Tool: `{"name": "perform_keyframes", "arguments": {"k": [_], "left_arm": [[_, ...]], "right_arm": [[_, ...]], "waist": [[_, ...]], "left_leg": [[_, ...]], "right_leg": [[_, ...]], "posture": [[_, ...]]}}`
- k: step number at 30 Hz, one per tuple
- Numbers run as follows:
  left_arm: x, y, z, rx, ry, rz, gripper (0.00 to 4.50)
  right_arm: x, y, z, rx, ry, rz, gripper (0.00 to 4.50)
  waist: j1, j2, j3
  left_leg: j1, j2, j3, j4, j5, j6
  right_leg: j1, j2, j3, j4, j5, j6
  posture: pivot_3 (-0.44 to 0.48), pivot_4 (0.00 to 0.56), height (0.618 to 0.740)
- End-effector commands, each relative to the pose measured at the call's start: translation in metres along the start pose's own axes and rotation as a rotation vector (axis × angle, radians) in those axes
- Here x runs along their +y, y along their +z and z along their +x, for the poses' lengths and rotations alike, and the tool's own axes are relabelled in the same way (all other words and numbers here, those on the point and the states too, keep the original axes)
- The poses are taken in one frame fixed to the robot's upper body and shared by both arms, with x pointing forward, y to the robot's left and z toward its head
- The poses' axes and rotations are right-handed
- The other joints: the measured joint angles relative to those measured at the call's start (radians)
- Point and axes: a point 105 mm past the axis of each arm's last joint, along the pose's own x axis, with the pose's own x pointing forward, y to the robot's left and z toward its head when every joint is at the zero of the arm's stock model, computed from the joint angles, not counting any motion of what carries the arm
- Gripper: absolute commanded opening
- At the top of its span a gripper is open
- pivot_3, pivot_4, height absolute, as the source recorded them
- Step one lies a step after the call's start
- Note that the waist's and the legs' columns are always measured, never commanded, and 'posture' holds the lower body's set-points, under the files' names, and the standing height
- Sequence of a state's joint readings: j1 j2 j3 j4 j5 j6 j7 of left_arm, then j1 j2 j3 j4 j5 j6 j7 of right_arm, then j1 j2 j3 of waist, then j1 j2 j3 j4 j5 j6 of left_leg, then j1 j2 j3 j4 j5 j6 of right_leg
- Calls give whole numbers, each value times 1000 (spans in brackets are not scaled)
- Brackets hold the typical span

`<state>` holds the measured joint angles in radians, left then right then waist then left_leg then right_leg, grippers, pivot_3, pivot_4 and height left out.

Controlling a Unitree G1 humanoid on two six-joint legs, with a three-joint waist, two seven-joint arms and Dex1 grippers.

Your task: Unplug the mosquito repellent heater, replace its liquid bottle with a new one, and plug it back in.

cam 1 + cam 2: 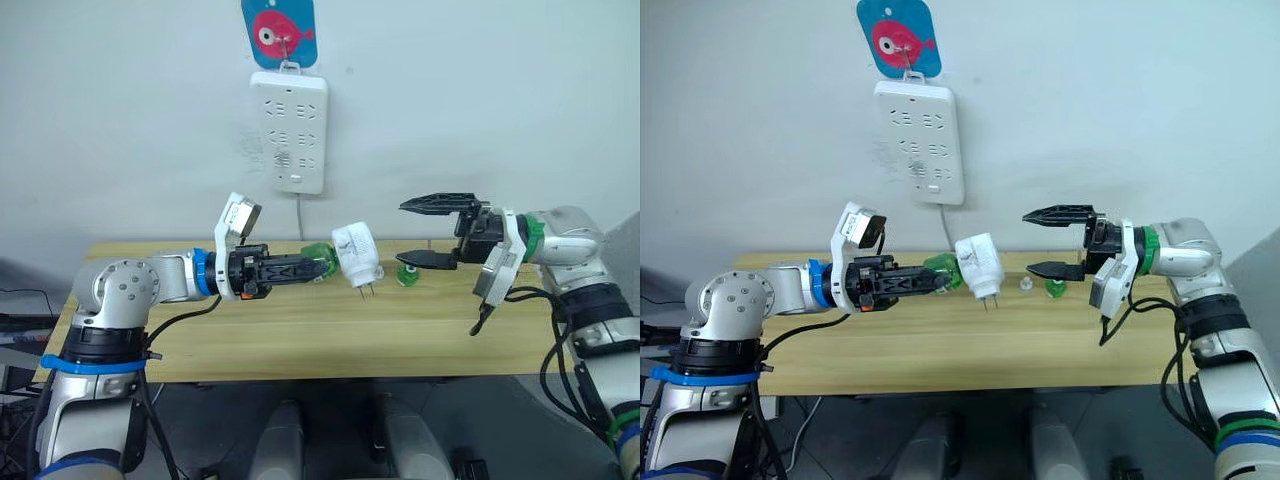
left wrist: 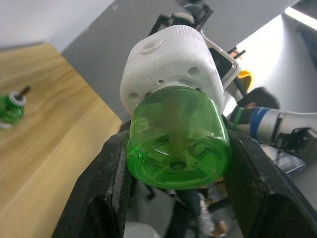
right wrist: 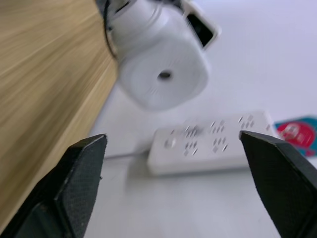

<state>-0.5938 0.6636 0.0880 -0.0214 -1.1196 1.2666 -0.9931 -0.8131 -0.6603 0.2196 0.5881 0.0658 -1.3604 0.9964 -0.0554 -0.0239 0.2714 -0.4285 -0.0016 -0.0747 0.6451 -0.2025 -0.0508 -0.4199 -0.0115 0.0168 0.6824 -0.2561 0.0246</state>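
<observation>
While the heater [image 1: 356, 255] is held above the tabletop [image 1: 300, 330] by its green bottle [image 1: 318, 256], clamped in the left hand [image 1: 322, 263], the right hand [image 1: 428, 232] is kept wide apart just beside it, facing its vent along the shared axis.

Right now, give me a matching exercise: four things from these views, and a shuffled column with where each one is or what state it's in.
Things:
1. mosquito repellent heater
2. power strip
3. right gripper
4. loose green bottle

Places or states:
A. hanging on the wall above the table
B. standing on the wooden table
C. open, holding nothing, facing the heater
D. held above the table by its green bottle, which the left gripper clamps, plug prongs pointing down

Pairs: 1-D, 2-A, 3-C, 4-B
</observation>
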Motion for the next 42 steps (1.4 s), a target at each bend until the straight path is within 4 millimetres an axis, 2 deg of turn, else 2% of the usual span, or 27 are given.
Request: {"name": "perform_keyframes", "arguments": {"k": [1, 8, 16, 20, 23, 26, 28, 35, 37, 39, 40, 42], "left_arm": [[-7, 9, 0, -24, -34, 19, 2256], [-8, 8, 7, -32, -87, -109, 2256], [-9, 7, 12, -7, -110, -159, 2256], [-5, 6, 14, -17, -103, -189, 2256], [-3, 3, 16, -13, -105, -206, 2256], [-2, 3, 17, -22, -105, -209, 2256], [-4, 5, 17, -48, -115, -174, 2256], [-3, 11, 10, -92, -86, -114, 4484], [-5, 20, 1, -120, -59, -68, 4500], [-11, 30, -13, -147, -1, 32, 4500], [-11, 33, -20, -166, 70, 109, 4500], [-8, 22, -25, -122, 220, 302, 4500]], "right_arm": [[-10, 6, 2, -42, -28, -84, 4484], [-12, 16, 18, -127, -37, -184, 4484], [-12, 13, 28, -147, -35, -218, 4484], [-13, 22, 33, -203, -47, -256, 4484], [-12, 23, 38, -215, -27, -259, 3897], [-14, 22, 41, -217, -28, -262, 2987], [-15, 21, 42, -216, -30, -263, 2964], [-15, 13, 38, -174, -30, -223, 2964], [-11, 6, 34, -126, -15, -175, 2964], [4, -13, 27, 2, 42, -45, 2964], [15, -29, 21, 121, 64, 93, 2964], [29, -45, 13, 276, 59, 414, 2964]], "waist": [[2, 0, 0], [4, 0, -1], [1, 0, -1], [0, 0, -1], [-1, 0, -1], [-1, 0, -1], [-1, 0, -1], [-1, 0, -1], [0, 0, -1], [-1, 0, -1], [-1, -1, -2], [2, -1, -5]], "left_leg": [[0, 0, 0, 0, 0, 0], [0, -3, -1, 0, 1, -2], [1, -3, -1, 1, 1, -2], [2, -4, 0, 1, 2, -3], [2, -4, 0, 1, 2, -3], [3, -4, 0, 0, 2, -3], [3, -4, 0, 1, 2, -3], [3, -4, 0, 0, 2, -3], [3, -4, 0, 1, 2, -3], [3, -4, 0, 1, 2, -3], [3, -4, 0, 0, 2, -3], [3, -3, 0, 0, 2, -3]], "right_leg": [[0, -1, 0, 0, 0, 0], [0, -3, 0, 1, 0, 0], [0, -3, 0, 5, 0, 0], [0, -4, 0, 6, 0, 0], [0, -4, 0, 7, 0, 0], [0, -4, 0, 7, 0, 0], [0, -4, 0, 7, 0, 0], [0, -4, 0, 8, 0, 0], [0, -5, 1, 8, 0, 0], [0, -5, 0, 8, 0, 0], [0, -5, 1, 8, 0, 0], [0, -5, 1, 7, 0, -1]], "posture": [[-49, 186, 740], [-58, 174, 740], [-62, 179, 740], [-67, 180, 740], [-68, 179, 740], [-65, 180, 740], [-64, 181, 740], [-51, 180, 740], [-49, 182, 740], [-49, 182, 740], [-36, 181, 740], [-34, 181, 740]]}}
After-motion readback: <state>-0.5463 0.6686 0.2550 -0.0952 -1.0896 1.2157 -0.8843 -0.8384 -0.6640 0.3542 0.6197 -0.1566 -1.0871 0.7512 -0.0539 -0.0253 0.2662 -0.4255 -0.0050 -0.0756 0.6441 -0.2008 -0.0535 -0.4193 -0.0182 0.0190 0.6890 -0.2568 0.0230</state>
